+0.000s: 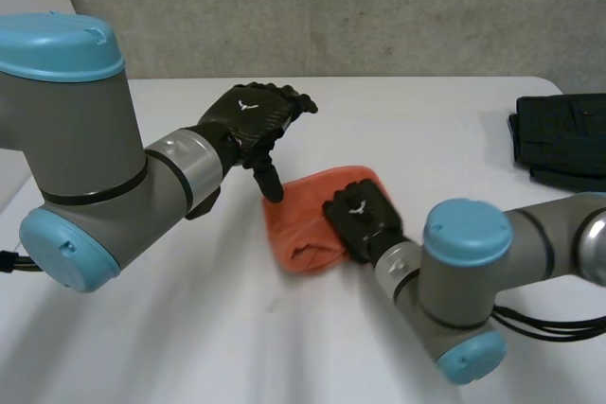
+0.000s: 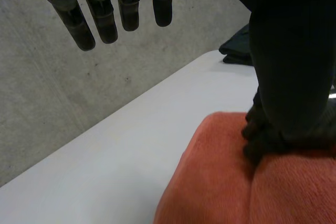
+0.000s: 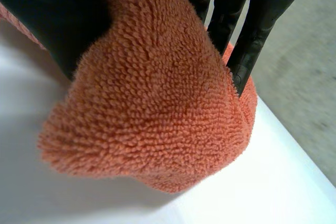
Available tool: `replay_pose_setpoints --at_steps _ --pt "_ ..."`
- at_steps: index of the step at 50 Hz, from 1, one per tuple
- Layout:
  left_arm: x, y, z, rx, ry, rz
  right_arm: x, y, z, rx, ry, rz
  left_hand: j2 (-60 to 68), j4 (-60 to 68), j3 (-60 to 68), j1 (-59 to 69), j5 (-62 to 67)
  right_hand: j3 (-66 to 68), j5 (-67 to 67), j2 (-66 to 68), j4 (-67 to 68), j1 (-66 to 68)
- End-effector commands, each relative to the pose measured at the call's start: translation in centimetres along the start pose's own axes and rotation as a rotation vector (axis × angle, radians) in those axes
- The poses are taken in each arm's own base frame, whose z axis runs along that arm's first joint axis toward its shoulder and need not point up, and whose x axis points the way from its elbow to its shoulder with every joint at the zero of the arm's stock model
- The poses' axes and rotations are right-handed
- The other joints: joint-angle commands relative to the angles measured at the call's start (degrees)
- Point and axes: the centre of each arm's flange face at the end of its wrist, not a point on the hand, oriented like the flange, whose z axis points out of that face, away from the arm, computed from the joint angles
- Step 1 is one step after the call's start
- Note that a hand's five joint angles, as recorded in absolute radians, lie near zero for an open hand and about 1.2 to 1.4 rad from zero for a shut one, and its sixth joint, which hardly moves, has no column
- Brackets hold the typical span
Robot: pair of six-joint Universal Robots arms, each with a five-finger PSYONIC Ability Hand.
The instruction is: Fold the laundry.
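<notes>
An orange towel lies bunched in the middle of the white table. My right hand grips its near right part. In the right wrist view a fold of the towel is pinched between the thumb and the fingers. My left hand hovers over the towel's far left corner with straight, spread fingers. Its thumb points down and hangs above the towel at that corner.
A dark folded garment lies at the table's far right edge, also seen past the left thumb as a dark garment. A concrete wall runs behind the table. Bare tabletop stretches to the left and in front of the towel.
</notes>
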Motion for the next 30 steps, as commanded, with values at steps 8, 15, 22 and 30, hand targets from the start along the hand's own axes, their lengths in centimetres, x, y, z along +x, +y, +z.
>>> replay_pose_setpoints --at_steps 8,15,22,30 --pt "-0.1 -0.1 0.0 0.001 -0.002 0.000 13.0 3.9 0.6 -0.135 0.229 0.004 -0.16 2.96 -0.89 -0.13 2.16 15.46 18.98 15.13 12.16 33.83" --pt "0.0 -0.2 -0.2 0.004 -0.004 -0.001 19.0 4.0 2.4 -0.053 0.272 -0.085 -0.16 2.96 -0.89 -0.13 2.16 15.46 18.98 15.13 12.16 33.83" --pt "-0.1 -0.8 -0.6 0.022 -0.007 -0.013 26.7 1.1 4.6 0.094 0.418 -0.164 -0.16 2.96 -0.89 -0.13 2.16 15.63 19.15 15.30 12.33 33.99" --pt "-0.2 -1.3 -0.9 0.034 -0.010 -0.037 36.0 -1.4 4.1 0.241 0.638 -0.220 -0.16 2.96 -0.89 -0.13 2.16 15.46 18.98 15.13 12.16 33.83"
